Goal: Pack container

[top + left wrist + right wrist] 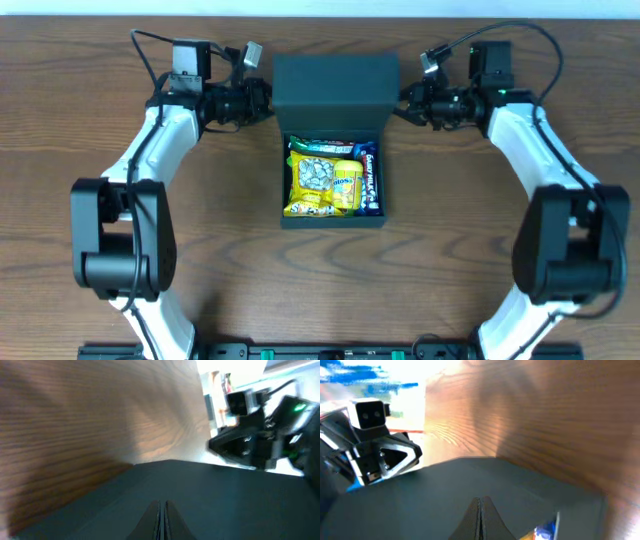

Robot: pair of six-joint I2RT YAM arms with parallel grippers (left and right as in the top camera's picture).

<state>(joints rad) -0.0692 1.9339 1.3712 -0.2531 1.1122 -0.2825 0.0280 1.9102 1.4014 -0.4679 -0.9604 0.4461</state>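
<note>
Container (333,222), lid (335,80) open, snacks (325,180) inside, on desk (330,300): left fingers (150,525) together at lid's left edge, right fingers (470,522) together at its right edge.

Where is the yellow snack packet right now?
In the overhead view, the yellow packet lies inside the open container at mid-table, with a blue packet along its right side.

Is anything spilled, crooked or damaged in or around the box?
Nothing stands out. The container sits square, its lid open to the back, and the snack packets all lie inside; none is on the table.
</note>
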